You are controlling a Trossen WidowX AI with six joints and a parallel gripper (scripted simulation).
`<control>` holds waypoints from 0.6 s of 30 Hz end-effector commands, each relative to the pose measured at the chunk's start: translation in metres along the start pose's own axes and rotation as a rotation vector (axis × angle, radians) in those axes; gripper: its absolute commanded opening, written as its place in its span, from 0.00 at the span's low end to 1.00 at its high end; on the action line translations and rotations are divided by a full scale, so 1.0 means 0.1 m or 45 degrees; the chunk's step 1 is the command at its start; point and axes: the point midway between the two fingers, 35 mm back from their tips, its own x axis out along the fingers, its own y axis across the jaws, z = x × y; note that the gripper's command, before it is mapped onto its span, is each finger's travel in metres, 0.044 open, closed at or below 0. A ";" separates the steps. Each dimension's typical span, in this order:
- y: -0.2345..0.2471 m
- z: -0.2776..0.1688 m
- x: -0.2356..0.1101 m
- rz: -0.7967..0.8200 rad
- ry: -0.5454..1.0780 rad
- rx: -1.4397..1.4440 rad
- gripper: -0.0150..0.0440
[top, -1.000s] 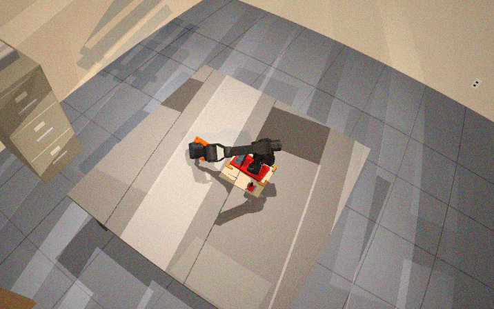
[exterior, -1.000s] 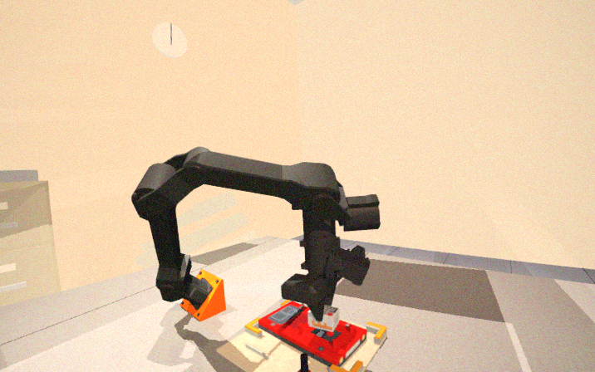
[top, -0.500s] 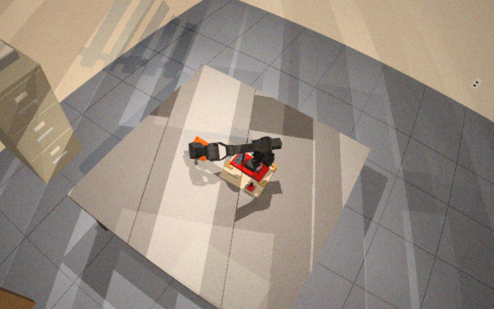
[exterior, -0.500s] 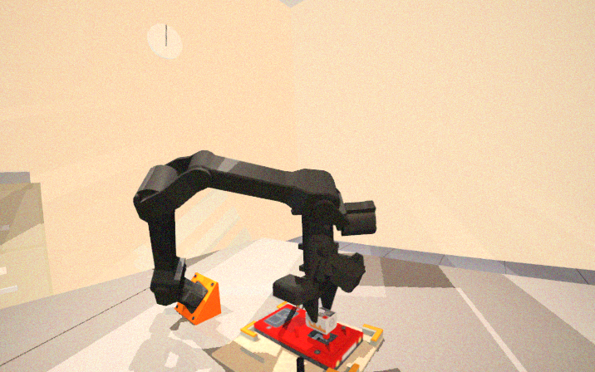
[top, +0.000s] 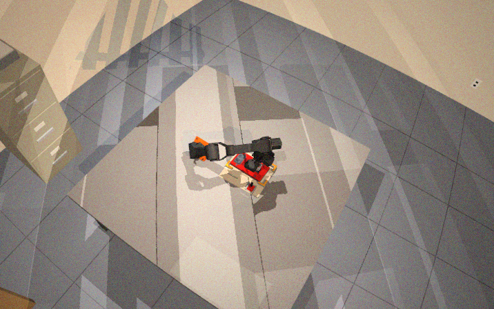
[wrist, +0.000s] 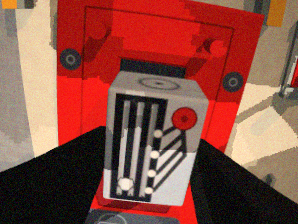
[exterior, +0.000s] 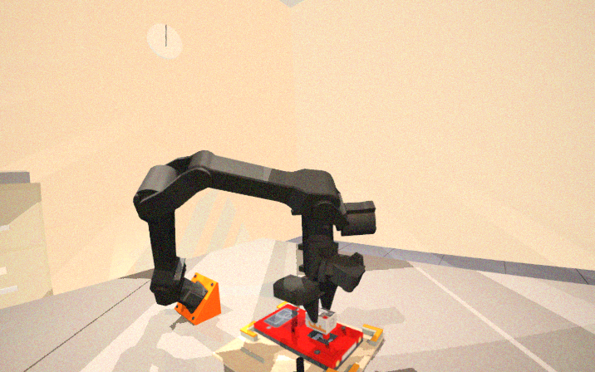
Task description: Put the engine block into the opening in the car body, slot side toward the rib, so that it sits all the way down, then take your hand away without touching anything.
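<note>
My gripper (wrist: 150,141) (exterior: 322,315) (top: 255,165) is shut on the engine block (wrist: 154,143) (exterior: 327,323), a grey block with black and white stripes and a red cap on top. It points straight down and holds the block upright just above the red car body (wrist: 153,30) (exterior: 302,344) (top: 265,174). The dark opening (wrist: 152,67) (exterior: 318,336) shows in the body right at the block's far edge. In the top view the arm hides the block.
The car body lies on a beige board (top: 232,176) (exterior: 245,357) with orange corner brackets (exterior: 373,329). A small red and black part (top: 251,187) stands at the board's near end. The arm's orange base mount (top: 199,140) (exterior: 204,302) is to the left. A filing cabinet (top: 32,120) stands far left.
</note>
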 end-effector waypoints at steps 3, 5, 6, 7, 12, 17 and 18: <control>0.02 -0.01 -0.01 0.003 -0.002 -0.006 0.52; 0.02 -0.01 -0.01 0.003 -0.002 -0.006 0.52; 0.02 -0.01 -0.01 0.003 -0.002 -0.006 0.52; 0.02 -0.01 -0.01 0.003 -0.002 -0.006 0.52; 0.02 -0.01 -0.01 0.003 -0.002 -0.006 0.52; 0.02 -0.01 -0.01 0.003 -0.002 -0.006 0.52; 0.02 -0.01 -0.01 0.003 -0.002 0.001 0.52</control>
